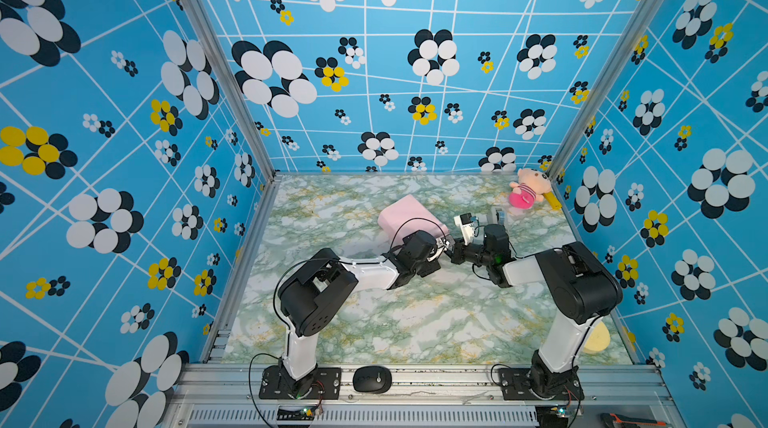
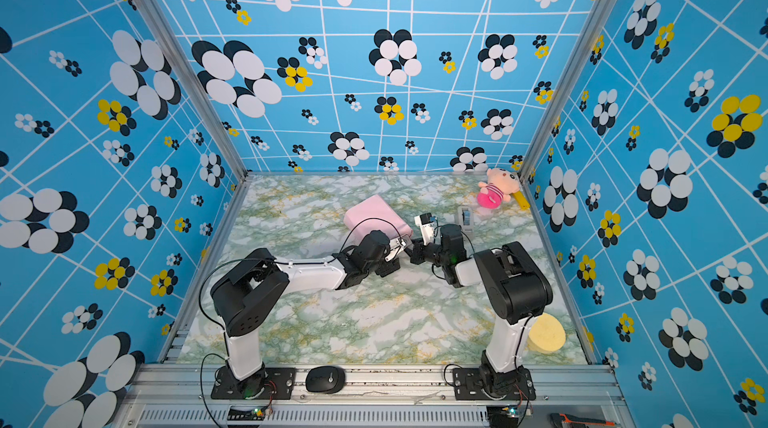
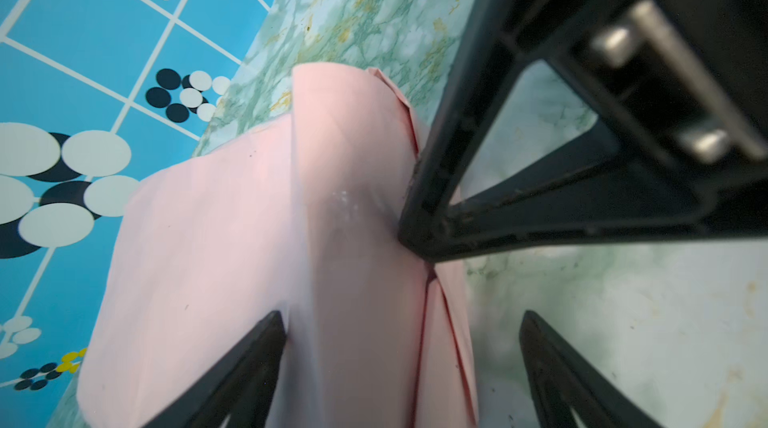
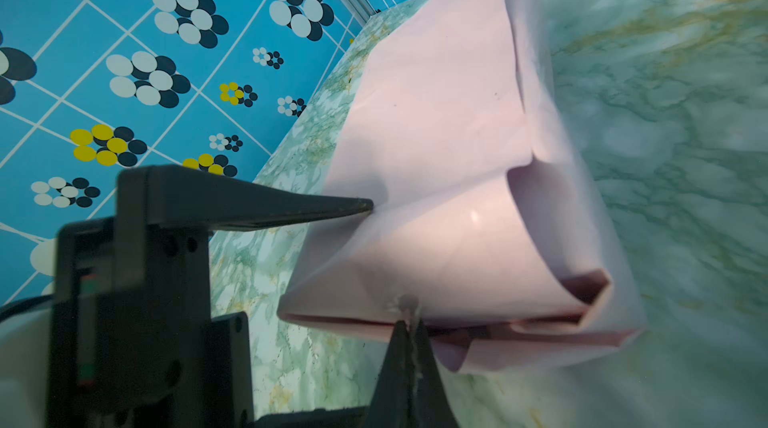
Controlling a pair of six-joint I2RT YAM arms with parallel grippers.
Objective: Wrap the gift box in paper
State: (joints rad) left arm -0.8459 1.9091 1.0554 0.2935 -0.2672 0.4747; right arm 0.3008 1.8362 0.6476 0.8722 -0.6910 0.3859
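The paper (image 1: 409, 217) lies in the far half of the desk (image 1: 374, 322), about midway between its left and right edges, folded into a squarish parcel with its pale pink face outward. The gift box is wholly covered; only its boxy form tells through the sheet. The top of the parcel is smooth with a few faint creases. The end nearest the arms is untidier: from the right wrist view, one flap bulges outward in a loose curve, the layers under it gape at a corner, and a dark reddish shadow shows in the slit. A small whitish, shiny smear marks the paper at that end.

The left gripper (image 3: 401, 313) has its fingers spread wide apart. One finger sits over the parcel's top face and the other over the bare desk, so the parcel's end lies between them.

The right gripper (image 4: 405, 322) has its fingers together, and their joint tip presses against the smeared spot on the parcel's end.

A grey tape dispenser (image 1: 498, 216) stands just right of the grippers. A plush toy (image 1: 525, 193) sits in the far right corner. A yellow sponge (image 2: 546, 334) lies by the near right edge.
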